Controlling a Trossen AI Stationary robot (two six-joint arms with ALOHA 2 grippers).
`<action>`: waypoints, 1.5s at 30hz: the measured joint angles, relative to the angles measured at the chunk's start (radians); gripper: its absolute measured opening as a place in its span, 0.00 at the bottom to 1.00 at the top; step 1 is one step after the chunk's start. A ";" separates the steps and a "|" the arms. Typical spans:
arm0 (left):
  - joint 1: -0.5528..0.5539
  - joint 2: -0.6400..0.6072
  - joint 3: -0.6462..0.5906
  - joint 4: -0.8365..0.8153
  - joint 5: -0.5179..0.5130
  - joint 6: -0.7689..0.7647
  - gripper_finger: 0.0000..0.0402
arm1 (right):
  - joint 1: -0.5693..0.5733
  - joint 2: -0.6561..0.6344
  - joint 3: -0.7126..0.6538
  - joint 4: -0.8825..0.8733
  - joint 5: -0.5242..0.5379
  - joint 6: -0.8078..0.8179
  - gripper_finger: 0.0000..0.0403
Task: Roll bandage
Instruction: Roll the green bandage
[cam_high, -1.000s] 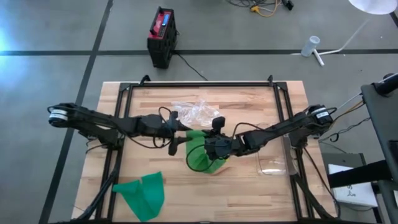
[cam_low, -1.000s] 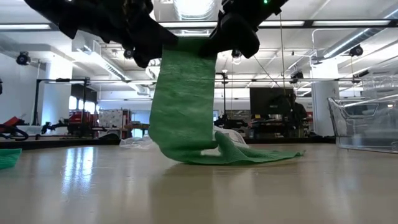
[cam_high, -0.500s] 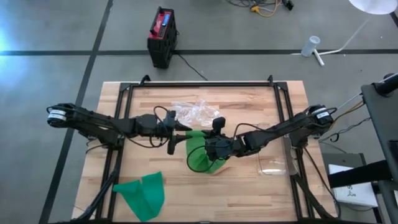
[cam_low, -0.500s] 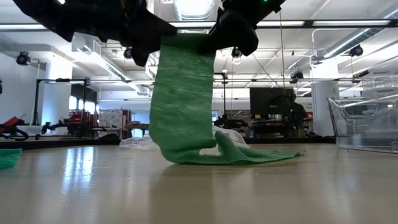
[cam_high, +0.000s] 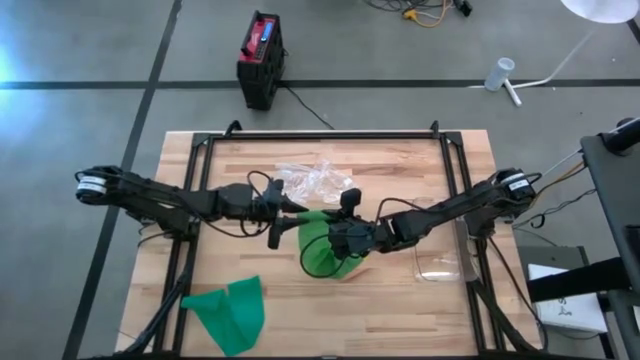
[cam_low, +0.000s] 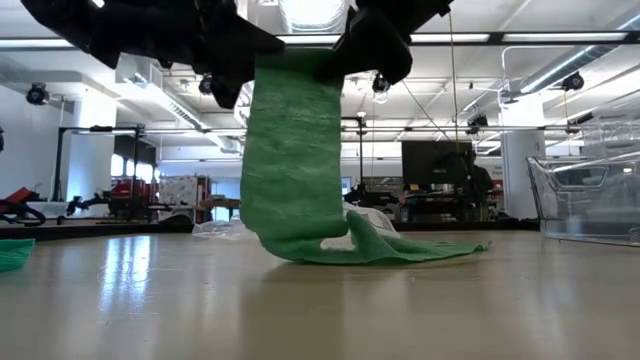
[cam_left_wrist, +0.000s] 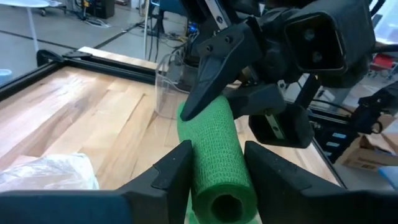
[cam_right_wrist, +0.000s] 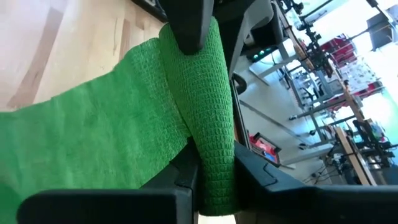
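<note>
The bandage roll (cam_left_wrist: 219, 163) is held above the middle of the worktop (cam_high: 400, 300), just in front of the crumpled plastic bag (cam_high: 315, 181). Its long axis runs from one arm to the other. The left end effector (cam_left_wrist: 211, 169) is closed narrowly on one end, the hollow core facing that arm, and the right end effector (cam_right_wrist: 211, 180) is clamped on the opposite end (so neither is nearer). From the roll, the loose tail (cam_low: 290, 160) hangs straight down and lies spread on the worktop. A second green bandage (cam_high: 228, 312) lies well apart from the roll, near the front edge on the left arm's side.
</note>
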 joint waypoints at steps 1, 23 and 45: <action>0.000 -0.002 0.000 0.002 -0.007 -0.003 0.36 | 0.000 0.000 0.003 0.001 0.000 0.000 0.13; 0.000 0.000 0.000 0.050 -0.064 -0.045 0.30 | 0.000 0.000 0.026 -0.005 0.002 0.038 0.13; -0.066 -0.159 0.000 0.129 0.016 0.278 0.09 | 0.124 -0.082 0.190 -0.142 -0.029 0.189 0.50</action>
